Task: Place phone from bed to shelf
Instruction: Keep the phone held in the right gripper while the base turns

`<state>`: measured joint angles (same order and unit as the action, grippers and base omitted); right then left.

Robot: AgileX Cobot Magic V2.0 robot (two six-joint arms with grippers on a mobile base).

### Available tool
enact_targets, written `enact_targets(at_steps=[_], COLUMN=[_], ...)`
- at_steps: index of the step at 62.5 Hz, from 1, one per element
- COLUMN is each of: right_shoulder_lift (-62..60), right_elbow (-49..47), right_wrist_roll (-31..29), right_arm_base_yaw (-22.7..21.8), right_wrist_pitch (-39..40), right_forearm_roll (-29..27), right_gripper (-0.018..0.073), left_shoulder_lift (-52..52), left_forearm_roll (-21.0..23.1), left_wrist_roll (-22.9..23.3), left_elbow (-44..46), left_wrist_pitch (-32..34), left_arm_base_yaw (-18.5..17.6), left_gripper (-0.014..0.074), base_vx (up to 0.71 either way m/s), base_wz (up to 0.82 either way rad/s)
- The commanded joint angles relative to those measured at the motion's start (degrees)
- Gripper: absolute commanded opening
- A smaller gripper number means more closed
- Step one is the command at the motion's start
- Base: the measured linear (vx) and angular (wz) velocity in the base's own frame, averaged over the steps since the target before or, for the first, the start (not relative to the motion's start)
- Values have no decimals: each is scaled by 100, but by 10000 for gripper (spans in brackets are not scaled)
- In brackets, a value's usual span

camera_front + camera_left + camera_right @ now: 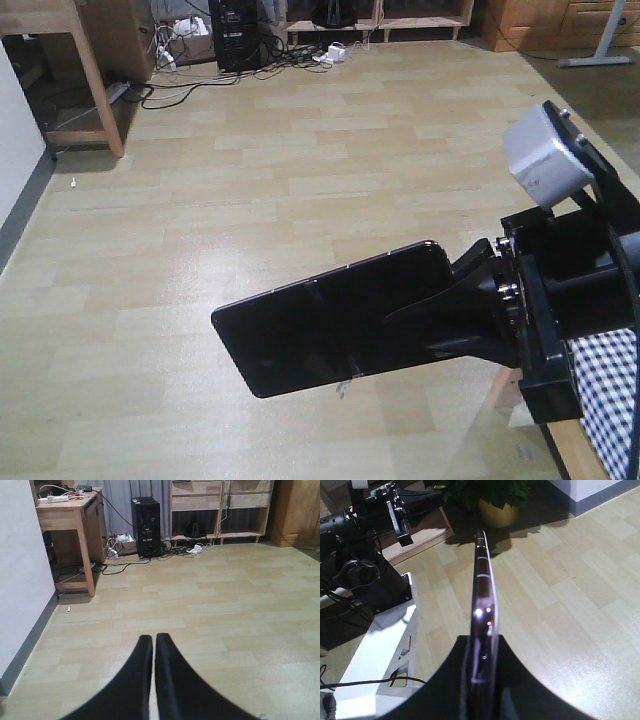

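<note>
Right hand point(440, 312): clamped on one end of the phone point(325, 335); arm reaches out past the bed point(610, 390) corner.
Phone: held in the air over the floor point(250, 180), broad glossy face toward the exterior camera, free end tilted slightly down.
Left hand point(153, 641): fingers pressed together, gripping nothing, pointing across the floor.
Surroundings: shelf point(220, 508) and black computer tower point(146, 527) at far wall, well apart from both hands.

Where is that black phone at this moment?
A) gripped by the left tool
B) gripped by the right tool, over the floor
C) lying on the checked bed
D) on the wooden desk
B: the phone is clamped at one end in the right tool, out over the floor; the left tool is shut on nothing.
</note>
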<state>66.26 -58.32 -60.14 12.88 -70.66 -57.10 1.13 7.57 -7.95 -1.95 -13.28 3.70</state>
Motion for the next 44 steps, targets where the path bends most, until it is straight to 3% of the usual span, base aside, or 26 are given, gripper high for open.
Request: enact_targets(at_steps=[1, 44], right_shoulder_lift=[-111, -111], right_elbow=[-161, -161], right_wrist_roll=[-30, -30], right_arm_base_yaw=[-14, -14], right_wrist_pitch=[-321, -321], right_forearm_roll=[-483, -483], right_gripper=[-4, -4], left_shoulder_lift=[38, 38], left_forearm_roll=[36, 36], left_wrist_roll=[22, 22], left_elbow=[-14, -14], left_wrist_pitch=[418, 418], left_arm_base_yaw=[11, 11], left_gripper=[1, 1], base_vx=[31, 39], base_wz=[6, 7])
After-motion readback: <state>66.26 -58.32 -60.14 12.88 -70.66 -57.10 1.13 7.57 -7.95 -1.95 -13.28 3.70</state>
